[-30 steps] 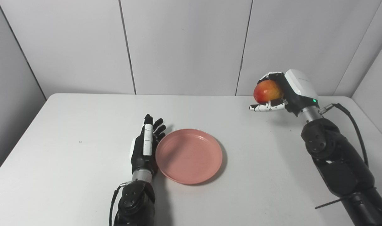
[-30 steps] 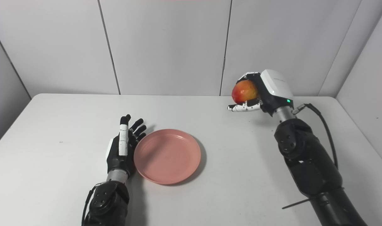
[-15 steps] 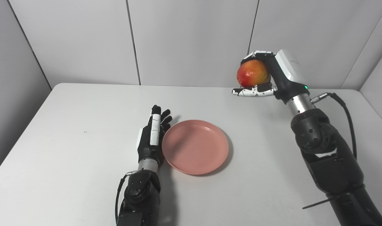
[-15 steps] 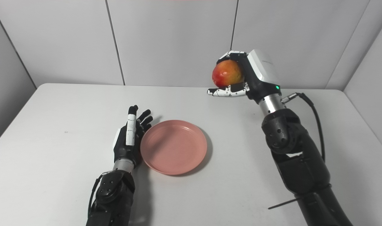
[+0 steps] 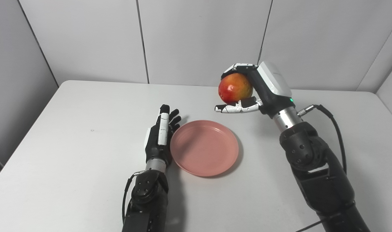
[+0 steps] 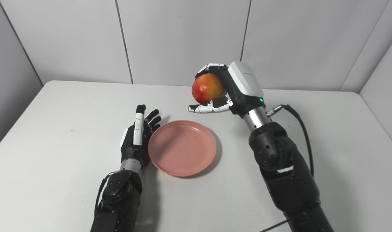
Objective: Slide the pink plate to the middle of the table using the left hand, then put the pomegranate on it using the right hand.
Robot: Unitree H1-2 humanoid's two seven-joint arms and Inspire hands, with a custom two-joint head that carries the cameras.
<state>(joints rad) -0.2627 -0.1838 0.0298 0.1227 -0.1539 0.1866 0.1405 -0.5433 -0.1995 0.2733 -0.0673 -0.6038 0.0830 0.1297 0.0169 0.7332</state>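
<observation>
The pink plate (image 5: pixel 204 147) lies flat near the middle of the white table (image 5: pixel 70 135). My left hand (image 5: pixel 159 138) rests edge-on against the plate's left rim, fingers straight and apart, holding nothing. A red and yellow pomegranate (image 5: pixel 235 89) hangs in the air above the table, just beyond the plate's far right rim. My right hand (image 5: pixel 258 88) is shut on it, fingers over the top and thumb stretched out underneath. In the right eye view the same fruit (image 6: pixel 208 88) sits above and behind the plate (image 6: pixel 182 147).
The right forearm (image 5: pixel 315 167) with its black cable (image 5: pixel 336 122) stands over the table's right half. Grey wall panels (image 5: pixel 196 38) close the far edge and both sides.
My right hand has carried the pomegranate left and a little down, toward the plate. The left hand and plate keep their places; the camera has shifted, so the whole picture has slid.
</observation>
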